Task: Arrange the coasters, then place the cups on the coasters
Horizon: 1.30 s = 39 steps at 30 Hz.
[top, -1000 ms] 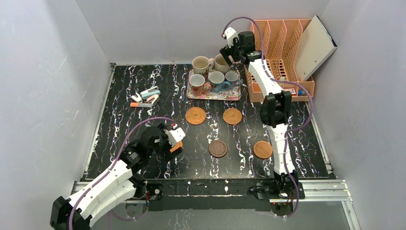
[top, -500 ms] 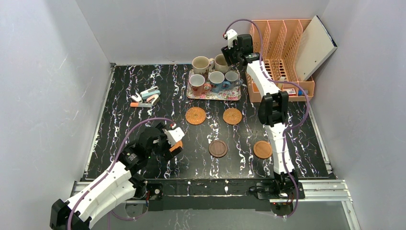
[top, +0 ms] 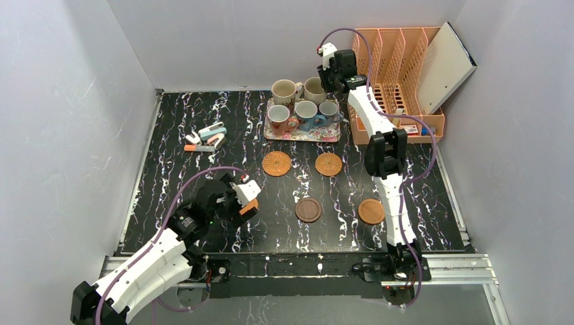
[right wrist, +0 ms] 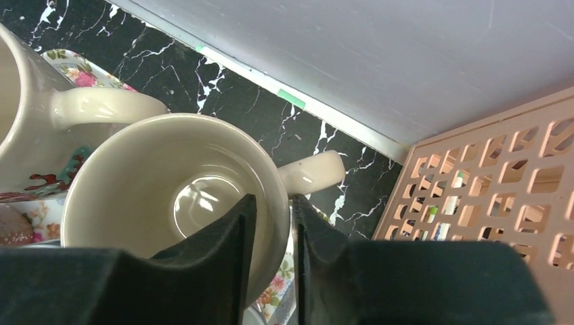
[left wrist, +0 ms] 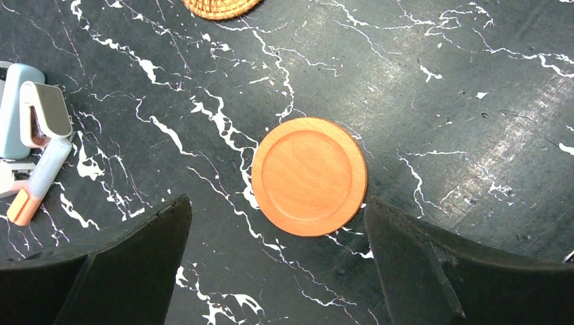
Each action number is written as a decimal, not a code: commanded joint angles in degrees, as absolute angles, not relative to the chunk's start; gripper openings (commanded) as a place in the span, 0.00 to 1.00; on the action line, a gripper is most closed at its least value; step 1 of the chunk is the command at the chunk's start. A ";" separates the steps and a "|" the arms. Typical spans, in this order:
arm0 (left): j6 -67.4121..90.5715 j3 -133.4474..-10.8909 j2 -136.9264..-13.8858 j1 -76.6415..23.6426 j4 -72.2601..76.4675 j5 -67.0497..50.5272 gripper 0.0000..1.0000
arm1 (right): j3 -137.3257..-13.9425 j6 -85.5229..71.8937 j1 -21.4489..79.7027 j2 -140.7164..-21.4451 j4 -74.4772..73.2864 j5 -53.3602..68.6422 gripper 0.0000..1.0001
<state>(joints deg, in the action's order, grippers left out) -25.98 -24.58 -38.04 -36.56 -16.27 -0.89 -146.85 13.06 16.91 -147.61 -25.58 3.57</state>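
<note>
My right gripper (top: 326, 80) (right wrist: 274, 210) is at the back of the floral tray (top: 302, 134). It is shut on the rim of a cream cup (top: 314, 89) (right wrist: 169, 183), one finger inside and one outside beside the handle. A second cream cup (top: 284, 90), a white cup with a reddish handle (top: 278, 118), a blue cup (top: 306, 114) and a small cup (top: 328, 108) stand on the tray. My left gripper (top: 247, 206) (left wrist: 277, 202) hangs open over a smooth orange coaster (left wrist: 309, 176) lying flat on the table. Two woven coasters (top: 276, 163) (top: 328, 164), a dark coaster (top: 308, 210) and an orange-brown coaster (top: 371, 211) lie mid-table.
Small staplers and office bits (top: 206, 139) (left wrist: 37, 135) lie at the left. An orange file rack (top: 399, 74) with a leaning white board (top: 443, 64) stands at the back right, close to my right wrist. Grey walls enclose the black marbled table (top: 176, 176).
My right gripper's jaws have come together on the cream cup's rim, and the wrist shifted slightly to the front. My left arm and the coasters have stayed where they were.
</note>
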 commanded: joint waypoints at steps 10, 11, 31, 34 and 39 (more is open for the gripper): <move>-26.45 -23.73 -36.99 -36.47 -15.56 -0.79 0.98 | -148.10 10.24 16.62 -148.28 -27.12 0.35 0.01; -26.45 -23.71 -37.01 -36.47 -15.56 -0.79 0.98 | -148.21 10.25 16.66 -148.28 -26.43 -0.48 0.01; -26.37 -23.69 -36.55 -36.47 -15.27 1.58 0.98 | -154.36 7.12 16.53 -141.94 -21.21 -1.56 0.01; -26.36 -23.73 -36.34 -36.43 -15.28 1.67 0.98 | -154.79 6.94 16.30 -141.30 -21.23 -1.59 0.01; -26.37 -23.73 -36.30 -36.47 -15.29 1.63 0.98 | -156.88 6.69 15.79 -140.27 -21.96 -1.31 0.01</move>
<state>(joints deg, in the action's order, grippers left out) -26.00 -23.99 -36.95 -36.56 -15.42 1.10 -150.61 7.62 16.86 -147.70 -28.47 -0.10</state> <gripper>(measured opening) 0.980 0.206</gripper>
